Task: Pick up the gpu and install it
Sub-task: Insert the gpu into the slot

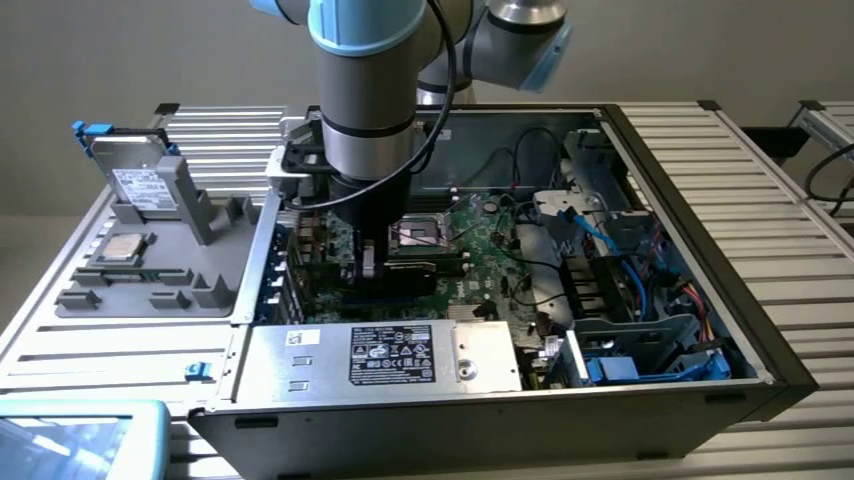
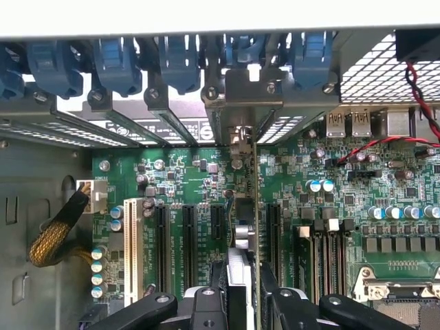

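1. Inside the open computer case [image 1: 694,330], the gripper [image 2: 242,289] pinches the gpu [image 2: 256,206] edge-on, its fingers [image 2: 206,302] closed on the card from either side.
2. The card stands upright over the motherboard [image 2: 330,206], its silver bracket [image 2: 242,103] against the rear slot openings; whether it touches a slot is hidden.
3. In the exterior view the arm [image 1: 367,110] partly blocks the card.
4. A grey parts tray [image 1: 147,270] sits on the counter [image 1: 120,340] at the exterior view's left.

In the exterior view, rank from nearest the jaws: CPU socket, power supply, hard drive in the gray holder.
1. CPU socket, just toward the exterior view's right of the gripper.
2. Power supply, at the case's front edge.
3. Hard drive, far toward the exterior view's left.
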`<state>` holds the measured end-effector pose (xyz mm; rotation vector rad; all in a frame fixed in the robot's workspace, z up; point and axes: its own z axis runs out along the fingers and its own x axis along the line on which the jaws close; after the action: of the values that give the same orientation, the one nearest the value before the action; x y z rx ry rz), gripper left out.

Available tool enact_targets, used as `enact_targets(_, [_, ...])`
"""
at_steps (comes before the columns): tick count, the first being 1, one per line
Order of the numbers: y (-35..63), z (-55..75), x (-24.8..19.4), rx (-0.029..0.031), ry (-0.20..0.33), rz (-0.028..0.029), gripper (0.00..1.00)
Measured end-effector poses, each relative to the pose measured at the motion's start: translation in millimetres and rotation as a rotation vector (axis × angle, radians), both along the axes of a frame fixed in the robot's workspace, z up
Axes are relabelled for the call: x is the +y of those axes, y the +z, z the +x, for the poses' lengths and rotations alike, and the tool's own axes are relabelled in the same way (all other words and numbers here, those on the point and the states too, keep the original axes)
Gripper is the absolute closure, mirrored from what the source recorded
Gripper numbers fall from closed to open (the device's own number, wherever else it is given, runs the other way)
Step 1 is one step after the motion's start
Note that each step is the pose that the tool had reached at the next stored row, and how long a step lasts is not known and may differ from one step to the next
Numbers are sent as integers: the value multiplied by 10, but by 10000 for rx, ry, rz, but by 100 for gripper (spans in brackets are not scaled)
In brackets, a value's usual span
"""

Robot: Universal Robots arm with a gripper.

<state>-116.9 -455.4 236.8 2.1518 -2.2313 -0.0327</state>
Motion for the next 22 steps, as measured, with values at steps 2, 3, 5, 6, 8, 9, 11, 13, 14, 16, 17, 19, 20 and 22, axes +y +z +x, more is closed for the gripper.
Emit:
enact_targets(2, [0,0,-1,0,16,-1,70])
enact_targets(3, [0,0,-1,0,22,-1,70])
enact_targets(5, [-1,0,-1,0,33,-1,70])
enact_targets(6, [-1,0,-1,-1,38,-2,70])
enact_targets(8, [-3,-1,-2,-15,50,-3,70])
enact_targets(9, [-3,-1,-2,-17,59,-2,70])
enact_targets(11, [-4,-1,-1,-18,75,-2,70])
enact_targets(13, [-4,-1,-1,-19,89,-1,70])
enact_targets(14, [-6,-3,-1,-23,92,0,70])
enact_targets(16, [-6,-3,-1,-23,94,-1,70])
enact_targets(17, [-6,-3,-1,-23,95,-1,70])
enact_targets(19, [-6,-3,-1,-23,94,-1,70])
enact_targets(20, [-6,-4,-1,-23,94,-2,70])
enact_targets(22, [-6,-4,-1,-23,95,-3,70])
